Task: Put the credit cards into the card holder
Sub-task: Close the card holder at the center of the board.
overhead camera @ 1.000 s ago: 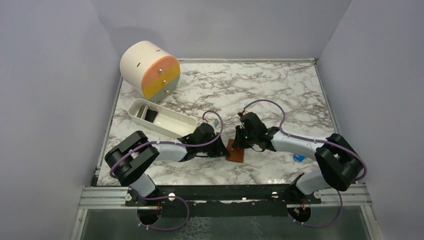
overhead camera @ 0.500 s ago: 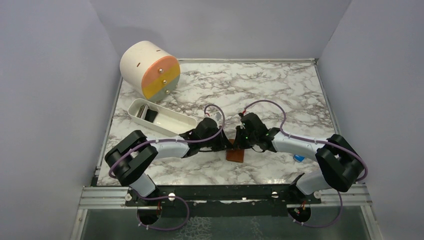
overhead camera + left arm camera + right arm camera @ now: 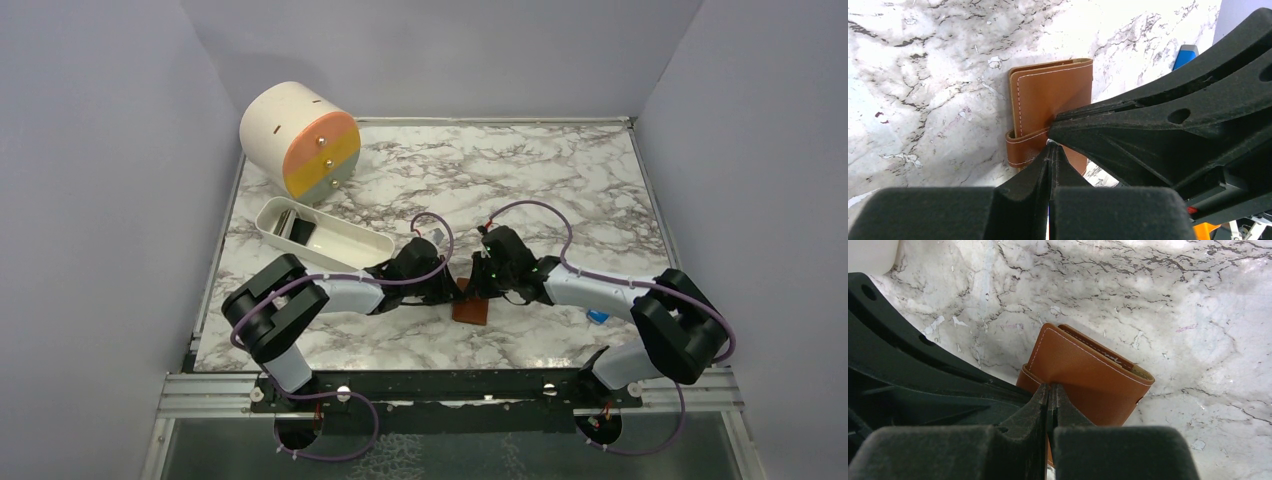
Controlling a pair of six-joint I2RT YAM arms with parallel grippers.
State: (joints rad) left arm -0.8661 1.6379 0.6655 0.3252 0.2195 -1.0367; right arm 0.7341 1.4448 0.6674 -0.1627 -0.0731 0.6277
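The brown card holder (image 3: 472, 308) lies folded on the marble table between my two grippers. In the left wrist view its cover (image 3: 1048, 95) faces up, and its strap loops round the near edge. My left gripper (image 3: 1050, 146) is shut with its tips at the strap's end. My right gripper (image 3: 1049, 388) is shut, its tips at the strap on top of the card holder. The two grippers nearly touch each other. Dark credit cards (image 3: 296, 229) stand in the white tray. No orange-yellow card can be made out.
The white oblong tray (image 3: 345, 245) lies at the left, just behind my left arm. A round cream drawer box (image 3: 299, 140) stands at the back left. A small blue block (image 3: 598, 316) lies by my right arm and also shows in the left wrist view (image 3: 1185, 52).
My left gripper has moved slightly back, closing in on the card holder beside the right gripper. The right gripper and the card holder have barely moved.
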